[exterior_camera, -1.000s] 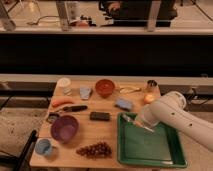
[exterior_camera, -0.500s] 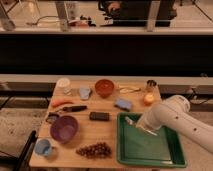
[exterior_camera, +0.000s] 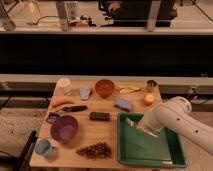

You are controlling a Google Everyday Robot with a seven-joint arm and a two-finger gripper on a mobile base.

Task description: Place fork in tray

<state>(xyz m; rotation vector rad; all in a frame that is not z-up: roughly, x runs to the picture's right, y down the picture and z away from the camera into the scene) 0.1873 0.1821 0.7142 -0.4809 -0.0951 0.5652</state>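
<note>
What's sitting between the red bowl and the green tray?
A small bluish block lies between the red bowl and the tray, in the camera view. The gripper hangs over the tray's far left corner.

One wooden tabletop [exterior_camera: 107,131] carries one flat green rectangular plastic tray [exterior_camera: 150,150], two round bowls, a purple bowl [exterior_camera: 64,118] and an orange-red bowl [exterior_camera: 105,92], one white cup [exterior_camera: 63,84], one dark-handled knife [exterior_camera: 75,108] and one slim silvery metal fork [exterior_camera: 130,120]. One white robot gripper [exterior_camera: 136,125] hangs over the tray, near the tabletop's right edge.

No text readable, even on the gripper [exterior_camera: 133,123] over the tray [exterior_camera: 150,151].
</note>
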